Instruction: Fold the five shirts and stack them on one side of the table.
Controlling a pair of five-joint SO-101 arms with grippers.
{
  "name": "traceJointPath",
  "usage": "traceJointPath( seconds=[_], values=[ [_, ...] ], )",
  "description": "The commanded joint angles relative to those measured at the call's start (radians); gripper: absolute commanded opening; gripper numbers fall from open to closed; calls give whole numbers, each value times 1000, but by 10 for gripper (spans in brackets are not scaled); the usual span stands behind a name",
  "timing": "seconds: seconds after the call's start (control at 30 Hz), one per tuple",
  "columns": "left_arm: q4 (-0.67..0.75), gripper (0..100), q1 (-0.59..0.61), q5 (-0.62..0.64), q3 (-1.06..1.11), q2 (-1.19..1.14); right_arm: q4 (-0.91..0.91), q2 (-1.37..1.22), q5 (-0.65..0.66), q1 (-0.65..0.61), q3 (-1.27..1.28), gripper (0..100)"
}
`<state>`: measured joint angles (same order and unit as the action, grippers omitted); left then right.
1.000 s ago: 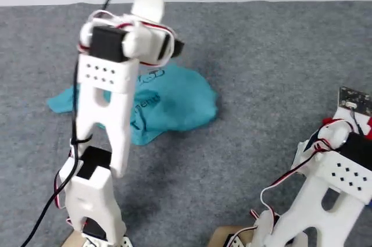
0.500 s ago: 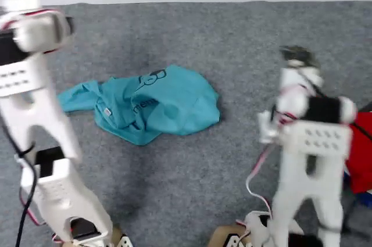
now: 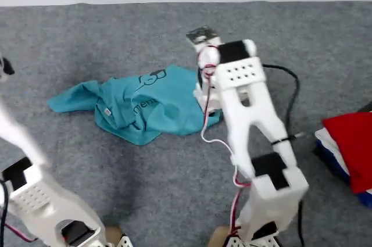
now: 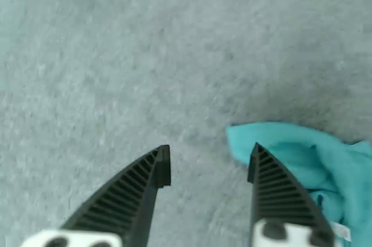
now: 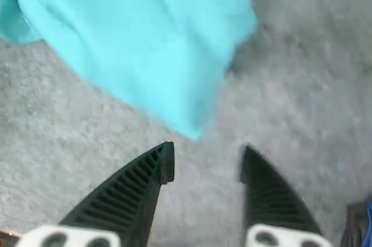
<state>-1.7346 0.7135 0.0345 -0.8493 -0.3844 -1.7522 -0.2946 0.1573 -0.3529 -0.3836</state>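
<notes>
Crumpled teal shirt (image 5: 133, 38) lies just ahead of my right gripper (image 5: 203, 165) and beside my left gripper (image 4: 209, 163), both with jaws apart.

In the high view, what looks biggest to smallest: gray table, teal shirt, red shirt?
1. gray table
2. teal shirt
3. red shirt, though the picture's edge cuts it off, so its full size is unsure.
</notes>
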Motion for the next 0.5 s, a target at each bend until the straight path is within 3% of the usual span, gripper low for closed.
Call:
traceJointPath(
  seconds=[0.0,0.33,0.4,0.47],
  values=[
    [-17,224,28,3,7,55,-30,-67,-9,-50,-123,232],
    [-15,224,52,3,12,55,-27,-363,-11,-77,-296,225],
    [-15,224,52,3,12,55,-28,-404,-2,-82,-325,162],
    [-15,224,52,3,12,55,-33,-420,0,-70,-368,34]
  ],
)
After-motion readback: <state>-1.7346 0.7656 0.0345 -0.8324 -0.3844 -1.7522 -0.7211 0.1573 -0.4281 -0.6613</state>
